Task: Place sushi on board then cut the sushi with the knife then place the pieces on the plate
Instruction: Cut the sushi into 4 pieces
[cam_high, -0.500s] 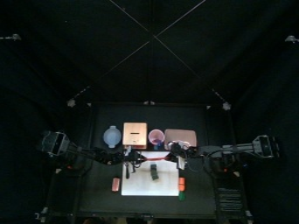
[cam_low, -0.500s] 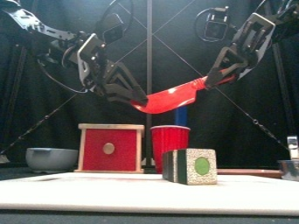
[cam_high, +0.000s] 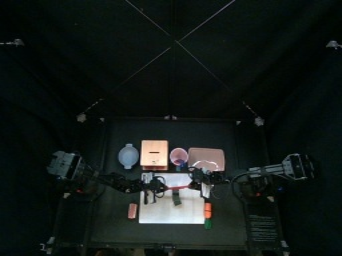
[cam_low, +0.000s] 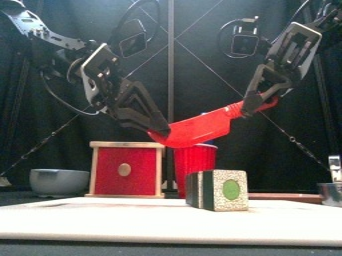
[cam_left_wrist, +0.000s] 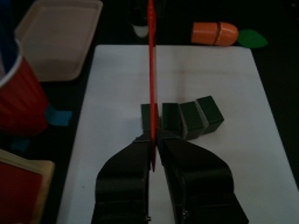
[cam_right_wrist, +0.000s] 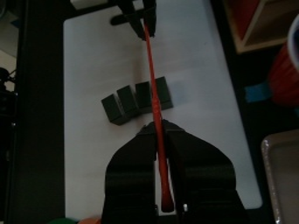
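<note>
Black curtains close the booth on three sides; work surface is the small black table.

Top view: white cutting board (cam_high: 158, 216) lies at the table's front, with the sushi roll (cam_high: 175, 198) on it. The left gripper (cam_high: 151, 183) and right gripper (cam_high: 201, 182) are held apart over the board's back edge. Pink tray (cam_high: 205, 156) sits behind the board, well apart from the roll and with nothing on it.

Front view: the red knife (cam_low: 201, 123) spans the two grippers, one at each end. It is tilted, lower at the left gripper's end. It hangs clear above the roll, not touching. Red cup (cam_low: 195, 160) and wooden box (cam_low: 126, 170) stand behind; bowl (cam_low: 59, 181) is far left.

Left wrist view: jaws pressed together on the knife, which shows edge-on as a thin red line. It runs out across the near end of the roll (cam_left_wrist: 187, 116). Blocks lie joined in a row.

Right wrist view: jaws likewise pinch the knife's other end. The line of the knife crosses the roll between blocks.

Judgement: placing on the board is done, and the cutting step is in hand, with no cut made yet. The next move calls for both arms to descend together, levelling the knife. The edge should land on a seam between blocks. Uneven descent could push the roll sideways instead of parting it.
</note>
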